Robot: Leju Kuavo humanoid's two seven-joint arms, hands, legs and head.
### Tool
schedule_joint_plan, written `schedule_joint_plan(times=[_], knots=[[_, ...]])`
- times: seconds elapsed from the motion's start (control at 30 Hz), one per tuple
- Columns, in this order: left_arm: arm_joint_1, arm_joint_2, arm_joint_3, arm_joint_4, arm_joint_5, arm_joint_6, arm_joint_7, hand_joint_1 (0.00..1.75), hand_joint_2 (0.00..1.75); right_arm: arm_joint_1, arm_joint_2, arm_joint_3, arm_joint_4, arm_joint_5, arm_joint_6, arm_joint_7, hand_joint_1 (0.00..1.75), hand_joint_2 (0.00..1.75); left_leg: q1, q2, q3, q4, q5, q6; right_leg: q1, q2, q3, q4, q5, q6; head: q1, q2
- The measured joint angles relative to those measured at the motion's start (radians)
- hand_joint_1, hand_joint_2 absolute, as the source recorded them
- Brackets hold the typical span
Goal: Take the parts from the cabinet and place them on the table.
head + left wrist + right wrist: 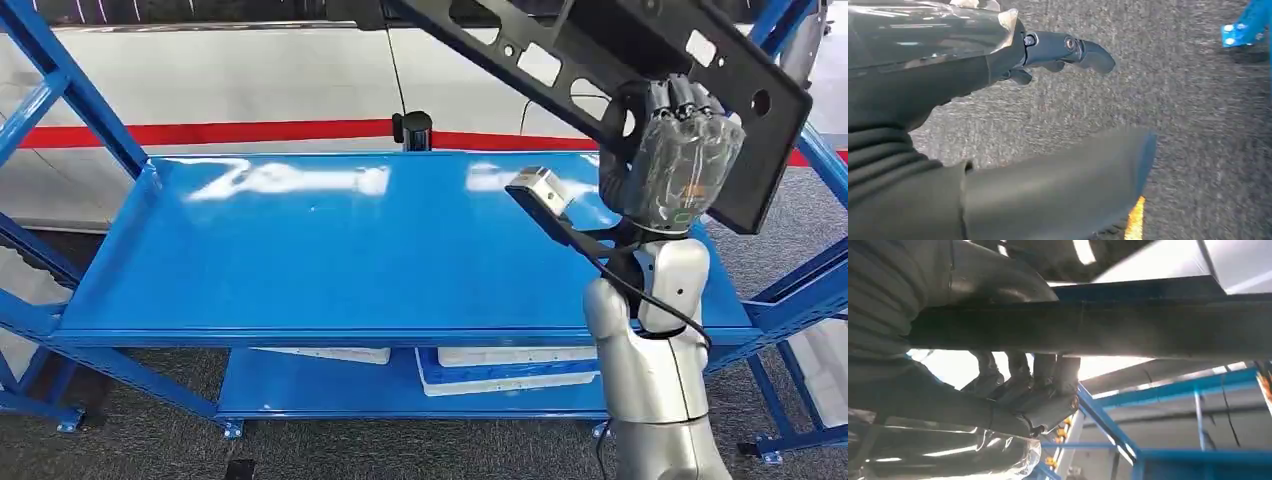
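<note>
**Right hand grips black frame part above the blue shelf**

Silver right arm (pixel 655 370) rises from five o'clock in the head view, its joints stacked upward toward a cable-fed camera block at the wrist. Above it, at about two o'clock, the plastic-wrapped right hand (pixel 683 160) holds a long black flat metal frame part with rectangular and round cut-outs (pixel 700 75); the part is tilted, running from twelve o'clock down to three o'clock, lifted clear of the shelf. In the right wrist view the dark fingers (pixel 1023 385) curl over one face of the part's edge while the thick thumb presses the other, pinching it between them.

Beneath the part, the glossy blue metal shelf board (pixel 340 250) spreads across the centre, carried by blue angled uprights. On the lower level near six o'clock lie white and blue flat trays (pixel 510 368).

Left hand (pixel 998 100) hangs over grey carpet (pixel 1198 125), thumb and fingers apart, holding nothing.
</note>
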Motion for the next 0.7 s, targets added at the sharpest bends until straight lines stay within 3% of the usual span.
schedule_joint_plan(times=[0.3,0.57,0.7], knots=[[0.002,-0.004,0.002,0.003,0.042,0.026,0.054,0.00,1.75,-0.057,0.014,0.036,-0.030,-0.146,0.013,-0.037,1.75,1.75,0.000,0.000,0.000,0.000,0.000,0.000,0.000,0.000,0.001,0.000,0.000,0.000,0.000,0.000],[0.002,-0.008,0.023,0.004,0.051,0.018,0.088,0.00,1.75,-0.089,0.057,0.060,-0.022,-0.478,0.142,-0.098,1.75,1.75,0.000,0.000,0.000,0.000,0.000,0.000,0.000,0.000,0.001,0.000,0.000,0.000,0.000,0.000],[0.003,-0.010,0.024,0.004,0.045,0.018,0.097,0.00,1.75,-0.090,0.076,0.063,-0.014,-0.502,0.157,-0.104,1.75,1.75,0.000,0.000,0.000,0.000,0.000,0.000,0.000,0.000,0.001,0.000,0.000,0.000,0.000,0.000]])
